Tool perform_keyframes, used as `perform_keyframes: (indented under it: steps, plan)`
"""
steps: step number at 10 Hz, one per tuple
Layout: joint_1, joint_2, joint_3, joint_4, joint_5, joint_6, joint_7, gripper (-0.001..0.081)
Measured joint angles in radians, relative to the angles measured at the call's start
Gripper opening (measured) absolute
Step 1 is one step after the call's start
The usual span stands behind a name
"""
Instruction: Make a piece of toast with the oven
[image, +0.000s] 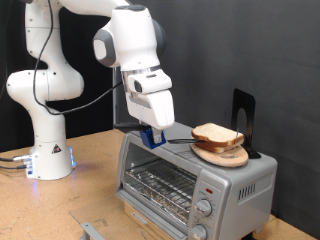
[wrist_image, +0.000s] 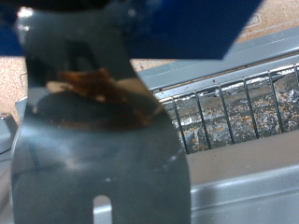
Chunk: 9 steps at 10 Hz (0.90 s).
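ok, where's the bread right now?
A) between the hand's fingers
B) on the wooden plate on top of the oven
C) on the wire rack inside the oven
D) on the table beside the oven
B. In the exterior view two slices of bread lie stacked on the round wooden plate, which sits on the oven roof toward the exterior view's right; the hand is over the roof's other end.
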Motion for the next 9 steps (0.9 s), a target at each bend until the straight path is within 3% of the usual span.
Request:
perform_keyframes:
  steps: [6, 9]
  plan:
    - [-0.008, -0.036, -0.018, -0.002, 0.04, -0.017, -0.026, 0.04]
    - [-0.007, -0.03, -0.002, 0.01, 0.009, -0.033, 0.019, 0.04]
